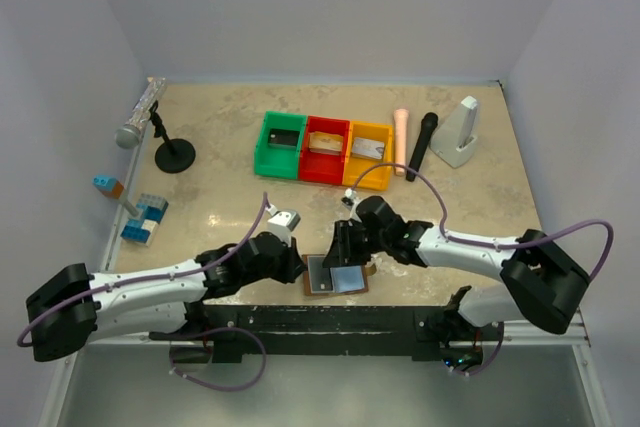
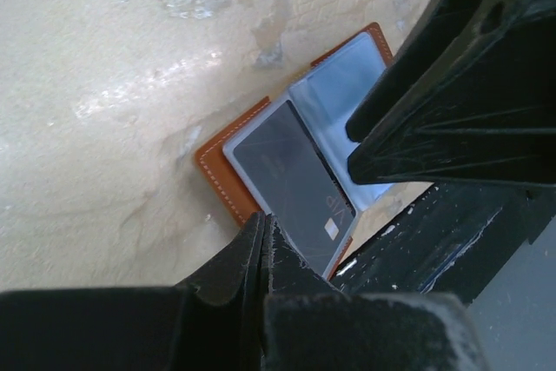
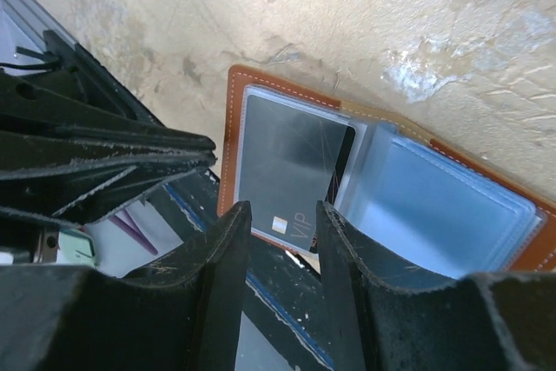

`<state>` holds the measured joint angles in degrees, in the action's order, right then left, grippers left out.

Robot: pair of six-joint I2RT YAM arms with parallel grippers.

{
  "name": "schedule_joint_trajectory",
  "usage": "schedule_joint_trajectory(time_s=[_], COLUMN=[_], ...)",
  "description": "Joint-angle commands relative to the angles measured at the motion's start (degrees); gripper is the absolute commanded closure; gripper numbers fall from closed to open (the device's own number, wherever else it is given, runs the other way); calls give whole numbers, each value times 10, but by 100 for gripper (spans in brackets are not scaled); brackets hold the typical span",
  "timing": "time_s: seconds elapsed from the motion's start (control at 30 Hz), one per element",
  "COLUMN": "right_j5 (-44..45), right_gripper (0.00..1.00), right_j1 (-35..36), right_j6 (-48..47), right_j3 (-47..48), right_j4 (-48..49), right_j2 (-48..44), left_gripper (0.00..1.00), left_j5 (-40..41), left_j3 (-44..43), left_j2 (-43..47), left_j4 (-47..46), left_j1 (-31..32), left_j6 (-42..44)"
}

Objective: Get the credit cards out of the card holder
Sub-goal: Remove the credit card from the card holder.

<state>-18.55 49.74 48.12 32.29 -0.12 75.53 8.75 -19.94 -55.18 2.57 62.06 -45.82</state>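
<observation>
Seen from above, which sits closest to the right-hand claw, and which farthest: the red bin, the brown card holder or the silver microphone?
1. card holder, just under the right gripper, at the near edge.
2. red bin, mid-table.
3. silver microphone, far left corner.

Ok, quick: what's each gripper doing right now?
Left gripper: shut, at the edge of the card holder, nothing visibly held.
Right gripper: open, poised over the end of the dark card, not closed on it.

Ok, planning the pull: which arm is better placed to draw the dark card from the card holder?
Right arm: its jaws stand open astride the end of the dark card in the card holder. The left arm has shut jaws at the holder's edge.
</observation>
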Motion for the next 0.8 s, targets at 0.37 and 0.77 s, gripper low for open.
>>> schedule_joint_trajectory(time_s=[0.37,0.77], right_j5=[-37,-39], right_gripper=[59,59], right_j1=[7,8], right_j6=[5,10], right_j3=[8,-3], right_j4=[43,61], right_j2=[62,90], left_gripper=[100,100], left_j5=[-49,-30], left_j3=[-31,-13], left_j2=[-87,-114], left_j4=[-71,-55], left_j1=[3,3], left_j6=[29,2])
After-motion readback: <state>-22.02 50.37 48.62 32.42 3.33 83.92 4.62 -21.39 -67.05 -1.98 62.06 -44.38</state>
